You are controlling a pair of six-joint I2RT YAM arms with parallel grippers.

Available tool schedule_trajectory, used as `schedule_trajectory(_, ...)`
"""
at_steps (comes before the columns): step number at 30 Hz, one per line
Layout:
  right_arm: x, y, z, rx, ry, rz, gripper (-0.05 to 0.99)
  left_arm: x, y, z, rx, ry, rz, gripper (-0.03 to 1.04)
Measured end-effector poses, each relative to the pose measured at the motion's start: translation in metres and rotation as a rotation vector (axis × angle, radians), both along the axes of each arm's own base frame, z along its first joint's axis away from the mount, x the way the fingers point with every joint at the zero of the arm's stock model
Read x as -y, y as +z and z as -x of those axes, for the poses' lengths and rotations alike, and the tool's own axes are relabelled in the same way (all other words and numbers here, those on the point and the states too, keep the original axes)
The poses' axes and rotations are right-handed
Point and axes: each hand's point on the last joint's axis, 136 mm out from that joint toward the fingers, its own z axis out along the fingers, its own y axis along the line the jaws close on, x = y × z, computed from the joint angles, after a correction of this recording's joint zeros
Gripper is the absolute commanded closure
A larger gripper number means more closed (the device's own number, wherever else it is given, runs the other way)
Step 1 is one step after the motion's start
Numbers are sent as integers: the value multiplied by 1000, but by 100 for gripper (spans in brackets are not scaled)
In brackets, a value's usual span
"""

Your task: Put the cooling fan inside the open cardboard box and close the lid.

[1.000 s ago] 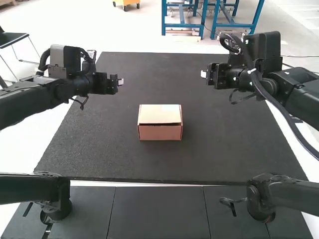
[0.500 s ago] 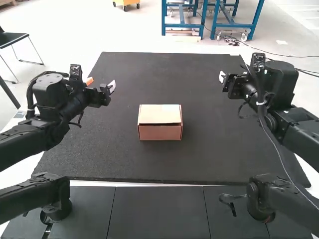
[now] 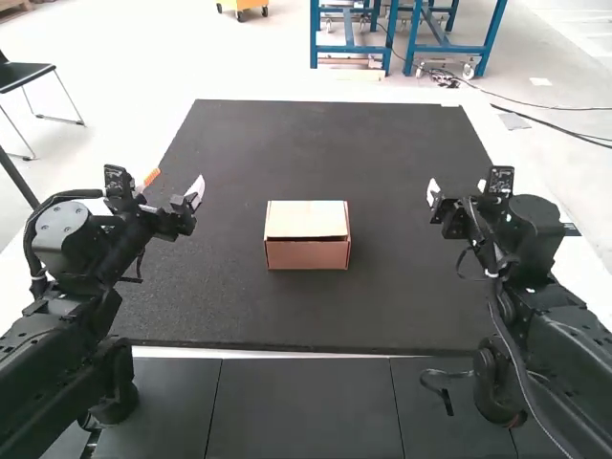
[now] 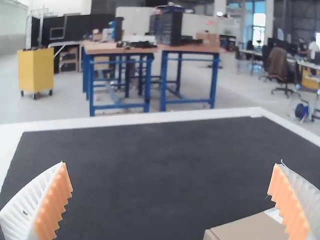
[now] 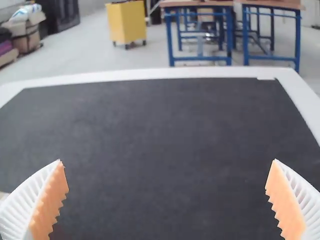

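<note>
Cardboard box point(image 3: 307, 234) looks light and easily dented, so I'd hold its side walls; left gripper point(image 4: 170, 165) and right gripper point(image 5: 166, 162) are spread wide, empty.

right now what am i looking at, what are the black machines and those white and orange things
These are two black robot arms, the left arm and the right arm. The wide picture looks down from above and behind them. The other two come from a camera on each wrist; the white ribbed fingers with orange pads are that arm's own hand, the left hand and the right hand. Both hands are open and hold nothing. On the black mat sits a brown cardboard box, lid closed, between the arms and apart from both.
</note>
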Motion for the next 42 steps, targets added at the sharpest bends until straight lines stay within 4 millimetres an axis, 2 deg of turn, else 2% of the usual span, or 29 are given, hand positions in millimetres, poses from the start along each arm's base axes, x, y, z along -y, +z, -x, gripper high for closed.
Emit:
schedule_trajectory(4, 2, 5, 10, 61, 1, -3, 3, 5, 14, 17, 89, -38, 4, 9)
schedule_trajectory(10, 0, 1, 25, 119, 28, -5, 3, 7, 13, 37, 139, -63, 15, 9)
schedule_trajectory(13, -3, 6, 32, 145, 47, -3, 3, 7, 15, 45, 156, -67, 18, 8)
schedule_trajectory(17, -5, 8, 40, 159, 68, 9, 3, 7, -6, 39, 62, -64, 20, 6)
schedule_trajectory(22, -6, -21, 37, 44, 75, 34, 2, 7, -26, 35, -32, -69, 31, 5)
schedule_trajectory(25, -7, -39, 38, -29, 79, 41, 2, 8, -31, 35, -49, -75, 25, 5)
schedule_trajectory(27, -7, -47, 38, -62, 80, 39, 2, 9, -45, 34, -100, -73, 2, 5)
schedule_trajectory(33, 1, -47, 37, -66, 39, 25, 2, 8, -63, 33, -134, -62, -112, 5)
schedule_trajectory(42, 5, -48, 37, -69, 17, 18, 3, 1, -67, 31, -120, -21, -203, 5)
